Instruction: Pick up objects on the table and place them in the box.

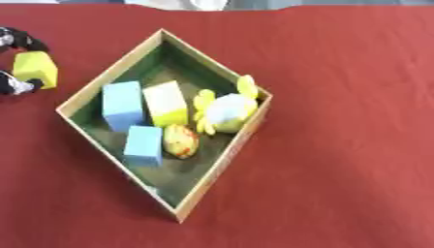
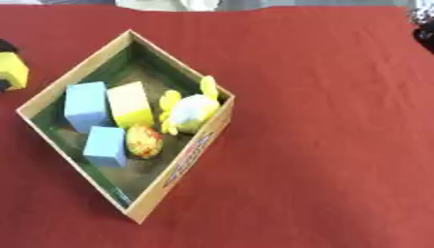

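Cardboard box [image 1: 222, 167] sits mid-counter, its near corner closest, already holding blocks and toys.
At the counter's left edge, left hand [image 1: 17, 85] clamps a yellow block [image 1: 36, 69]; it should clear the box's rim before release. Right hand state: cannot tell.

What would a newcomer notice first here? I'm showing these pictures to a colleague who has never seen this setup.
The eye lands on the cardboard box, set like a diamond on the red table and holding two blue blocks, a yellow-and-cream block, a speckled egg-shaped thing and a yellow plush toy against its right wall. Next comes the yellow block at the left edge, held between the fingers of the left hand.
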You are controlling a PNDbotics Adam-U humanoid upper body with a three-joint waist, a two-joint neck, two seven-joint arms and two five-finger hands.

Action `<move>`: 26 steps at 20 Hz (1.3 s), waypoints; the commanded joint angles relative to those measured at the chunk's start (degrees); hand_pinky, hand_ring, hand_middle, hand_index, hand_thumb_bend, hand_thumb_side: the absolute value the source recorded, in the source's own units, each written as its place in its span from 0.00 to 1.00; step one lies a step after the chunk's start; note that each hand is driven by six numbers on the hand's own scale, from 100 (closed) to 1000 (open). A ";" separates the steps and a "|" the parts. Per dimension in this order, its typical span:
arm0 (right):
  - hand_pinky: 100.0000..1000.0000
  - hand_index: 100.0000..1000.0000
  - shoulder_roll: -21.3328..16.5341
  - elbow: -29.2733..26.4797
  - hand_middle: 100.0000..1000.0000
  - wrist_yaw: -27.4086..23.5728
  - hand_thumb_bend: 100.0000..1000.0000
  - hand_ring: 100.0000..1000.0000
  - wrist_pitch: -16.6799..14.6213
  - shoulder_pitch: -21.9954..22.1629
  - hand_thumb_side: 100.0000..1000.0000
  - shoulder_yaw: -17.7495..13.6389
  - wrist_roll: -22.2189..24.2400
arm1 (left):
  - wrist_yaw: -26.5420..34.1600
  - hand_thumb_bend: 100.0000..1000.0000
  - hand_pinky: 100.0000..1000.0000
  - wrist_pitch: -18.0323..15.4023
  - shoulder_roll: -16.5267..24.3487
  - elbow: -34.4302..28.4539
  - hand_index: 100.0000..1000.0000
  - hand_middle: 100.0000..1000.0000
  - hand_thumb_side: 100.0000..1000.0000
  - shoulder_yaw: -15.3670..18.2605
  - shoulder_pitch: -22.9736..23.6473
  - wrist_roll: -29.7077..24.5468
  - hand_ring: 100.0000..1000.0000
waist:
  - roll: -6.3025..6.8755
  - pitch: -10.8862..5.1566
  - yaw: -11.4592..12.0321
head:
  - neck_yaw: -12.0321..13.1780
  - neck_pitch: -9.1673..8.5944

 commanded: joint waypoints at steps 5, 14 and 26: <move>0.86 0.79 -1.09 -0.87 0.59 -0.24 0.00 0.79 0.15 -0.05 0.49 -0.80 -0.25 | -1.33 0.02 0.84 2.06 0.88 0.12 0.81 0.65 0.00 0.87 -1.54 1.28 0.77 | -0.06 -0.58 0.07 | 0.01 -0.62; 0.86 0.80 -1.00 -0.87 0.59 -0.22 0.00 0.79 0.34 0.67 0.49 -1.01 -0.40 | 0.26 0.00 0.77 2.21 1.47 -4.23 0.77 0.49 0.00 -0.03 -2.28 4.95 0.64 | -0.19 -1.80 0.74 | -0.70 0.66; 0.86 0.80 -0.67 -0.87 0.59 -0.17 0.00 0.79 0.41 0.84 0.49 -0.75 -0.04 | 8.58 0.00 0.76 -1.98 -0.45 -21.37 0.77 0.47 0.00 -8.91 -2.69 2.58 0.63 | -0.30 -5.01 2.60 | -1.07 3.00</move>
